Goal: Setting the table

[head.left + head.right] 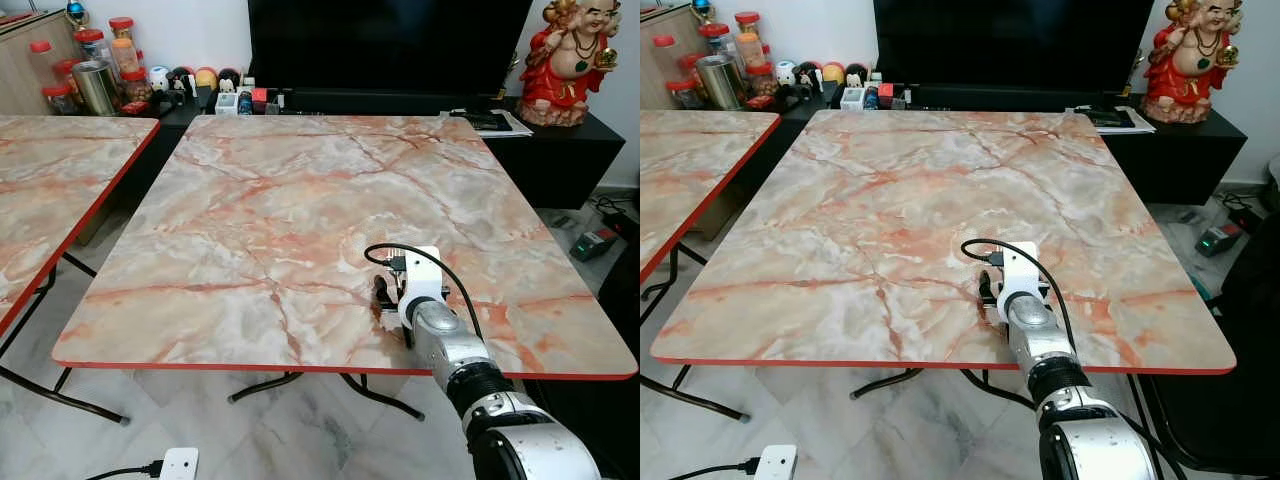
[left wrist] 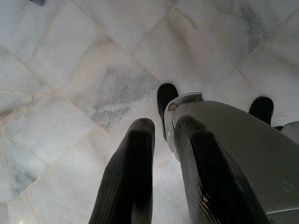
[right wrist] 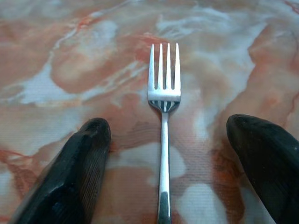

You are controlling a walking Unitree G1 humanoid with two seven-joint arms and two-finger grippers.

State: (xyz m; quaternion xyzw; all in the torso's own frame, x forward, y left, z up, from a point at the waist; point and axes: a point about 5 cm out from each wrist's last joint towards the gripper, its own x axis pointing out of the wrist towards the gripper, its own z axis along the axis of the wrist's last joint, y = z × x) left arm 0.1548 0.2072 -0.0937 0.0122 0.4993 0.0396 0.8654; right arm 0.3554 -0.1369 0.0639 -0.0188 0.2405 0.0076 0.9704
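Right end effector [image 3: 163, 154] low over near right part of marble desk [image 1: 300, 190], fingers [image 3: 79, 168] spread wide, straddling fork [image 3: 163, 112] without touching it. Fork flat on desk between fingers, tines pointing away from wrist, handle toward it. Left end effector [image 2: 163, 154] hanging over pale tiled floor [image 2: 70, 70], fingers narrow with small gap, gripping nothing; second marble desk [image 1: 60, 190] to left.

A polished metal fork [image 3: 164, 116] is seen on the table [image 1: 300, 210], whose marble-patterned top is smooth with a low sheen. The right gripper [image 3: 166, 163] fingers [image 3: 79, 172] are matt black. The floor [image 2: 70, 70] is glossy marble tile.
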